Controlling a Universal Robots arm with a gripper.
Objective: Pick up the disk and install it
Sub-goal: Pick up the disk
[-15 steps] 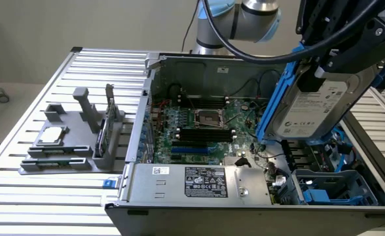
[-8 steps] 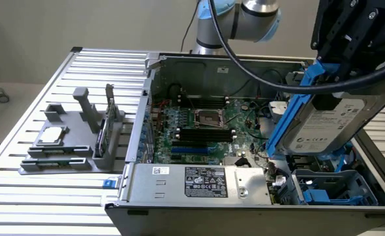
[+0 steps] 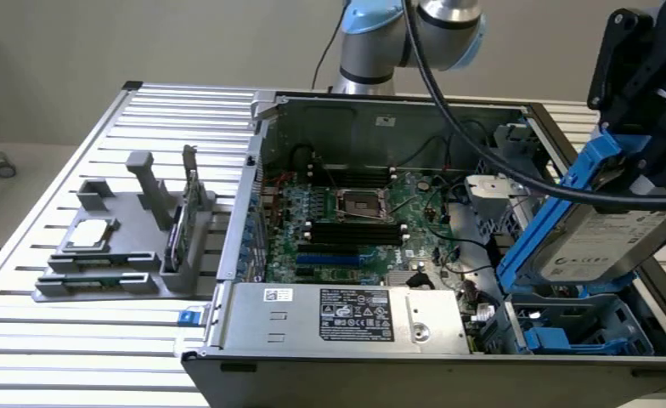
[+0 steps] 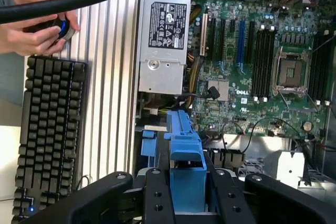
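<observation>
A slatted metal table (image 3: pixel 106 340) bears an open computer case (image 3: pixel 259 195), its green circuit board (image 3: pixel 356 221) exposed. At the case's corner, the pincer (image 4: pixel 186 200) is clamped on the disk (image 3: pixel 600 242), holding it tilted: a silver-grey metal slab with a white label, framed in bright blue plastic. Beneath the pincer, a bay (image 3: pixel 583 327) with blue rails stands open-topped, beside the grey power box (image 3: pixel 345 314).
</observation>
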